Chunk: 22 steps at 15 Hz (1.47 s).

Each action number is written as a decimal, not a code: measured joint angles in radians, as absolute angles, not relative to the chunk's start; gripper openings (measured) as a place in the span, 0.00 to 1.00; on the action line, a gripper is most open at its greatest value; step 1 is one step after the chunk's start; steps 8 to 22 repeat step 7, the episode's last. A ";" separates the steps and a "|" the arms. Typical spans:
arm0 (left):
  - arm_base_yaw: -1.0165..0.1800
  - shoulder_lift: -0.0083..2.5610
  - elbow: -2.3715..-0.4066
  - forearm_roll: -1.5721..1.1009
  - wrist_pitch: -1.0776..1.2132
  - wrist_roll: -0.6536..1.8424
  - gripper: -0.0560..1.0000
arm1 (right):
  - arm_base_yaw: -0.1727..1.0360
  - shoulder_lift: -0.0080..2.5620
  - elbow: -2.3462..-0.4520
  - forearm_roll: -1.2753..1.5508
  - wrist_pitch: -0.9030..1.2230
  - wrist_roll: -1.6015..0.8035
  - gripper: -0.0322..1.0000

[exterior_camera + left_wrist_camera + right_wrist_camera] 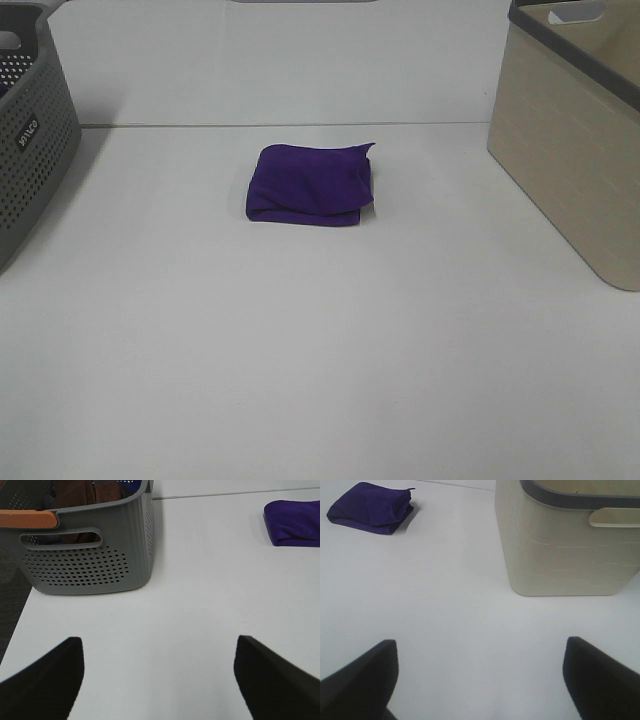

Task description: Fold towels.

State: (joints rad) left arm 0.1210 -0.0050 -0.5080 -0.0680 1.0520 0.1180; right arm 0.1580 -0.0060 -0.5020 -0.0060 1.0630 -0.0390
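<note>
One white worktop [320, 350] is filling most of the exterior high view, carrying everything else. Two baskets are standing on it: one beige solid-walled basket [575, 150] with a dark grey rim is sitting at the right edge of the frame, and one grey perforated basket [30, 150] is sitting at the left edge. In the left wrist view the grey basket [90, 555] is holding some brown items, too dim to name.

One deep purple towel [311, 185] is lying folded into a compact, roughly square bundle just above the centre of the frame, between the two baskets and well apart from both. Its slightly longer axis is running left to right across the frame, with a small loose corner sticking up at its upper right and the stacked fold edges facing the lower edge of the frame.

The left claw [159, 680] is hanging over bare worktop with its two dark fingers spread wide, gripping nothing. The right claw [481, 680] is likewise spread wide and empty, near the beige basket [565, 545].
</note>
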 joint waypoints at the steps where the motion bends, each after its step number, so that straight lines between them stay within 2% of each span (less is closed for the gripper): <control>1: 0.121 -0.005 -0.508 -0.068 1.052 0.118 0.77 | 0.158 -0.006 -0.502 -0.006 1.063 -0.039 0.88; 22: 0.121 -0.005 -0.508 -0.068 1.052 0.118 0.77 | 0.158 -0.006 -0.502 -0.006 1.063 -0.039 0.88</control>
